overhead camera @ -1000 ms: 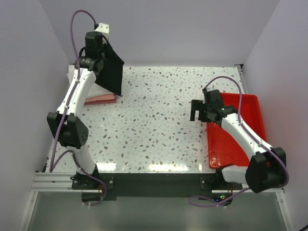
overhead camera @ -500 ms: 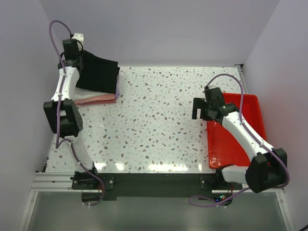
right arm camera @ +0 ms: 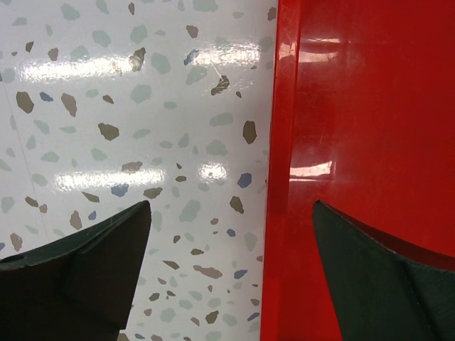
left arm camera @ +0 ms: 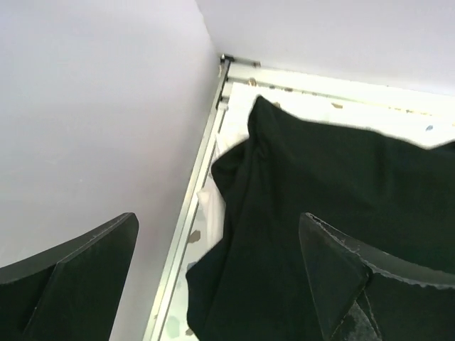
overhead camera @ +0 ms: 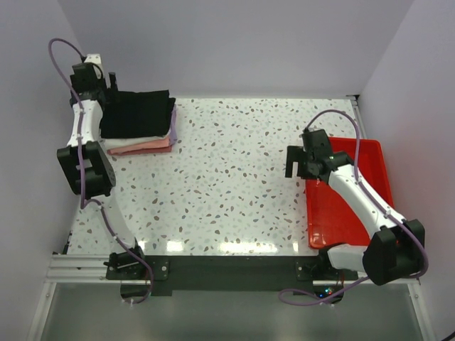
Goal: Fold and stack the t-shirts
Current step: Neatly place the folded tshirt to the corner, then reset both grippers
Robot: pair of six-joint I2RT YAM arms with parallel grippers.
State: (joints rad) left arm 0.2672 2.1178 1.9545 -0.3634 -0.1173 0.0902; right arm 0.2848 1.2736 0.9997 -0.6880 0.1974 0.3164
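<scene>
Up at the ten o'clock corner of the table [overhead camera: 234, 177], the left arm [overhead camera: 84, 131] reaches far out, nearly straight. Its left gripper [left arm camera: 219, 217] is spread wide and empty just above the black t-shirt [overhead camera: 138, 114], which lies on the white t-shirt [overhead camera: 149, 145]. At three o'clock the right arm [overhead camera: 355, 192] is bent, with the right gripper [right arm camera: 231, 206] parted wide, holding nothing, over the nine o'clock rim of the red tray [right arm camera: 341, 106].

Lab cell: plain white walls [overhead camera: 234, 42], bench-bolted arms.

On my left arm [overhead camera: 79, 126] and right arm [overhead camera: 355, 195] I see white links, black joints, looping purple cables and matte black wedge-shaped fingers [right arm camera: 78, 277].
</scene>
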